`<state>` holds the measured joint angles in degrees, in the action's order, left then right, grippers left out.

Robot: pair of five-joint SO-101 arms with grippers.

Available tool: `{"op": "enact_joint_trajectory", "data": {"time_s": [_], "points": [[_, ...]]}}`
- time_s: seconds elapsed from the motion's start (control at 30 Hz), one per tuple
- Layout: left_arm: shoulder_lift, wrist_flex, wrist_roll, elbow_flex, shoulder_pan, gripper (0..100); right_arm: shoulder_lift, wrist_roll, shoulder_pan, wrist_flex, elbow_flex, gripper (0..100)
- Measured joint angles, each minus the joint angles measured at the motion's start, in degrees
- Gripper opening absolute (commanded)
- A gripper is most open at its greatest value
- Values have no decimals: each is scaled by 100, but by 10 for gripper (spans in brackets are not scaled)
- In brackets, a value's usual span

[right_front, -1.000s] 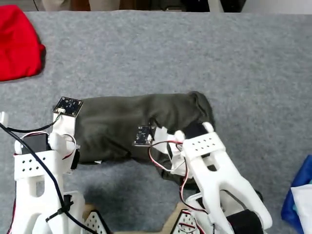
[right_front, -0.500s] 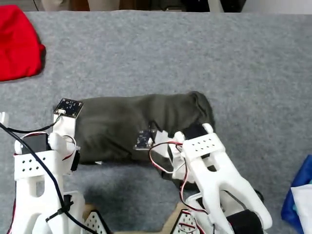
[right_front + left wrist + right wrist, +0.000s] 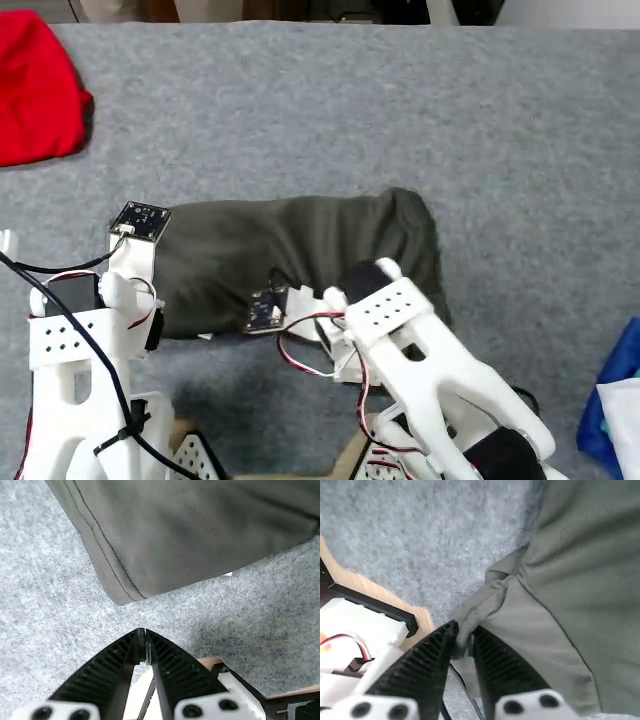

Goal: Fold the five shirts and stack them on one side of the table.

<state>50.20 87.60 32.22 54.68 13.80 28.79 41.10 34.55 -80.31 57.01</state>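
My right end effector (image 3: 464,637) is clamping almost closed on a bunched fold at the edge of the dark olive-green fabric shirt (image 3: 290,240). My left end effector (image 3: 144,641) is sitting fully closed, gripping nothing, just beside the shirt's stitched hem corner and apart from it. The shirt is lying partly folded on the grey felt-covered counter (image 3: 400,110), close to the middle of the near edge. A crumpled red fabric garment (image 3: 35,90) is sitting at the far left corner, and a blue fabric bundle (image 3: 615,390) is lying at the right edge.
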Motion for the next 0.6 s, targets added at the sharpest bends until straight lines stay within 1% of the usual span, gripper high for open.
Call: {"op": "enact_joint_trajectory", "data": {"time_s": [0.07,0.1,0.17,0.27,0.43,0.5,0.6], "points": [[0,0,0,0,0,19,0,-18,18,0,-26,256],[0,0,0,0,0,19,0,-18,18,-18,-26,267],[0,0,0,-9,0,19,0,-18,18,-70,-70,259],[0,-88,-9,-9,0,19,0,-18,-97,-105,-457,204],[0,-396,-484,-290,0,19,0,-18,-1090,-105,-1714,40],[-18,-440,-677,-545,0,19,-18,-18,-1503,44,-2251,31],[-334,-589,-967,-932,-158,19,-378,-44,-1934,413,-2857,26]]}}
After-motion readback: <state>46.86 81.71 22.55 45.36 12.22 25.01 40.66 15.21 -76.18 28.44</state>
